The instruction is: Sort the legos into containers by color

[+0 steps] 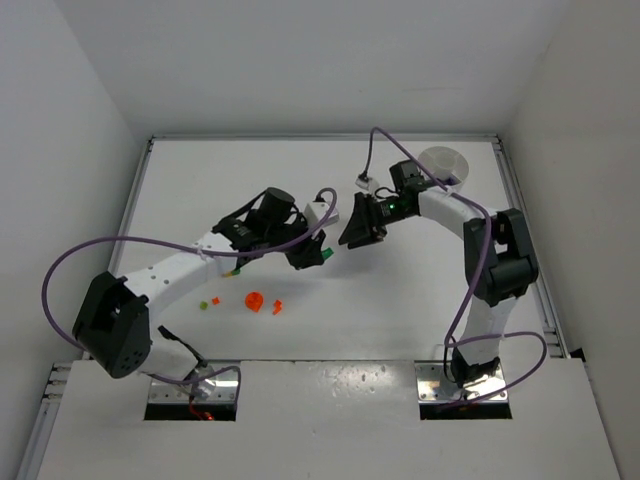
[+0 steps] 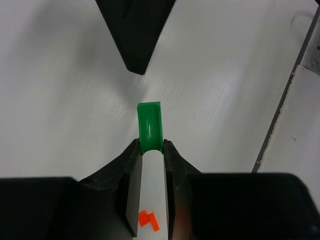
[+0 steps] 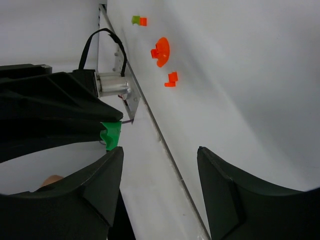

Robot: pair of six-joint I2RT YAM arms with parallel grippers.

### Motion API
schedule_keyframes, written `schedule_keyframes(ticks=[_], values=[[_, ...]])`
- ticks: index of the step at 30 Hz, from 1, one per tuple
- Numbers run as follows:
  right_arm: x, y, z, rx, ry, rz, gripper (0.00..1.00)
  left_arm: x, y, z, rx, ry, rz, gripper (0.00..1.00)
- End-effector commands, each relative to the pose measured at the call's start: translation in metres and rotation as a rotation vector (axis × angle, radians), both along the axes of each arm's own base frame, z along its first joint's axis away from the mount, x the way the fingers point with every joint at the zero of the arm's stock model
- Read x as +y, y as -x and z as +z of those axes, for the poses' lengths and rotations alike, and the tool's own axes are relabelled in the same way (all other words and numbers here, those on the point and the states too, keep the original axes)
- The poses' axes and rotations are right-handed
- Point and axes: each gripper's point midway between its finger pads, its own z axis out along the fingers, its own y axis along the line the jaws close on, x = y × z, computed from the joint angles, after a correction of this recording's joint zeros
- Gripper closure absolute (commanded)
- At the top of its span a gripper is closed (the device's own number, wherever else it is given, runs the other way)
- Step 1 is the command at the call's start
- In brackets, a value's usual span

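Note:
My left gripper [image 1: 318,254] is shut on a green lego [image 1: 327,253], held above the table's middle; in the left wrist view the green lego [image 2: 150,127] sticks out from between the fingertips. My right gripper [image 1: 357,230] is open and empty, just right of the green lego and facing it; in the right wrist view [image 3: 159,150] the green lego [image 3: 111,134] sits by its left finger. An orange-red round piece [image 1: 254,300], a small orange-red brick [image 1: 277,307], and a green bit [image 1: 203,305] beside an orange bit [image 1: 215,299] lie on the table front left. The white dish [image 1: 445,160] stands at the back right, partly hidden by the right arm.
The table has raised metal rails along its left [image 1: 135,200] and right [image 1: 520,200] edges. A purple cable [image 1: 120,245] loops over the left arm and another [image 1: 470,210] over the right arm. A small orange-red brick [image 2: 148,220] shows under the left fingers.

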Motion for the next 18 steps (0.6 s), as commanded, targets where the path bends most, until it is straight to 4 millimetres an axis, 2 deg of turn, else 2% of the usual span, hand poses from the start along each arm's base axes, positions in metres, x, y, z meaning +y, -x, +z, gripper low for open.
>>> schedule_keyframes(ticks=[1,6,7,11,15,18], values=[[0.010,0.003,0.019,-0.033,-0.070,0.037,0.38,-0.010,-0.009,0.016,-0.040,0.018,0.010,0.80],[0.023,0.012,0.015,-0.010,-0.087,0.078,0.38,-0.013,-0.007,0.014,-0.065,-0.007,0.010,0.80],[0.027,0.021,0.017,0.007,-0.109,0.104,0.38,-0.012,-0.009,0.013,-0.077,-0.016,0.015,0.80],[0.038,0.030,0.016,0.027,-0.137,0.148,0.40,-0.013,-0.009,0.009,-0.085,-0.035,0.014,0.82],[0.044,0.034,0.013,0.040,-0.142,0.169,0.46,-0.013,-0.009,0.009,-0.085,-0.035,0.014,0.82],[0.050,0.041,0.012,0.054,-0.149,0.194,0.59,-0.011,-0.012,0.009,-0.093,-0.044,0.028,0.82]])
